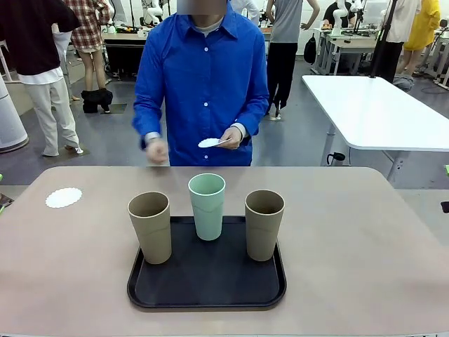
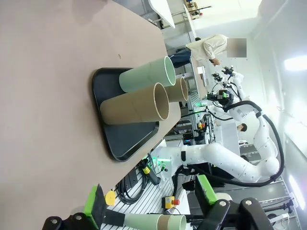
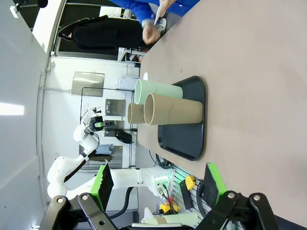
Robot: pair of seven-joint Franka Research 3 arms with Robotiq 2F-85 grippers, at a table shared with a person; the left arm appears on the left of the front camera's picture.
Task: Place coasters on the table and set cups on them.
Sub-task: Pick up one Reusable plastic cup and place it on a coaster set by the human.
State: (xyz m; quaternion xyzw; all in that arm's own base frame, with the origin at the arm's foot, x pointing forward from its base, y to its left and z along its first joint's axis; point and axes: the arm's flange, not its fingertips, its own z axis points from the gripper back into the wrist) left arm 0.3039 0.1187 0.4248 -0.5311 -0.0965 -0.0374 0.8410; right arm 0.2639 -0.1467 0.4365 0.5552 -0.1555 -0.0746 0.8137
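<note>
Bright, even light; sharp (wrist edges warped)

Matte cups (image 1: 208, 206); lacy paper coaster (image 1: 64, 197); smooth matte table (image 1: 365, 239); satin black plastic tray (image 1: 207, 286).

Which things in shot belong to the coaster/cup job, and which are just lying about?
Job: laid coaster at the far left of the table; held coaster in the person's hand; left tan cup, mint cup, right tan cup.
Lying about: black tray under the cups; white table behind.
</note>
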